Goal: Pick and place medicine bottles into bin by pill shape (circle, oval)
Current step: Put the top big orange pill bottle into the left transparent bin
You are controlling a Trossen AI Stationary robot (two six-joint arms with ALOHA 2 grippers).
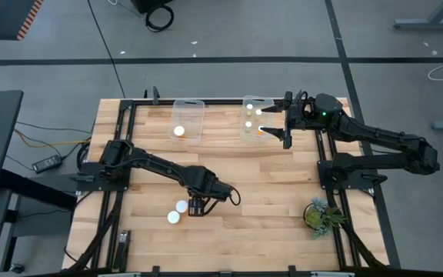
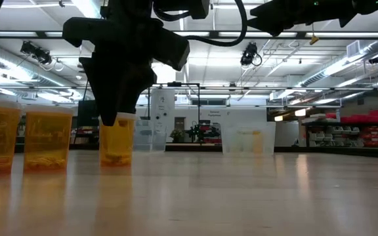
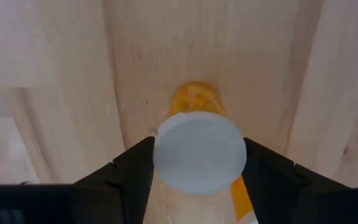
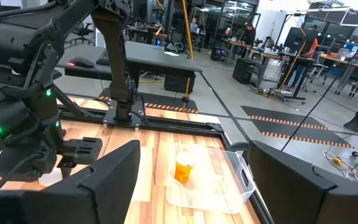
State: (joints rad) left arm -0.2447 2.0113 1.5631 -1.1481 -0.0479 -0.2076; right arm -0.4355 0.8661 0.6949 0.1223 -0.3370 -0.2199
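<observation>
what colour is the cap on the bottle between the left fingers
White, on an amber-orange bottle; the left wrist view shows it best.

The table (image 1: 283, 177) is pale blond wood in long planks with fine darker grain lines, framed by black rails. Both arms are matte black; the right one carries a small green light near its wrist. The left gripper (image 1: 197, 206) is black, its fingers (image 3: 126, 171) flanking an amber-orange bottle (image 3: 194, 102) with a round white cap (image 3: 199, 151). 2 more white-capped bottles (image 1: 178, 211) stand near the table's front edge. The 2 bins (image 1: 188, 119) by the back edge are clear, colourless plastic, with amber and white showing inside. A green plant (image 1: 320, 215) sits at the right edge. The floor is grey with black lines and an orange-and-black striped strip.
</observation>
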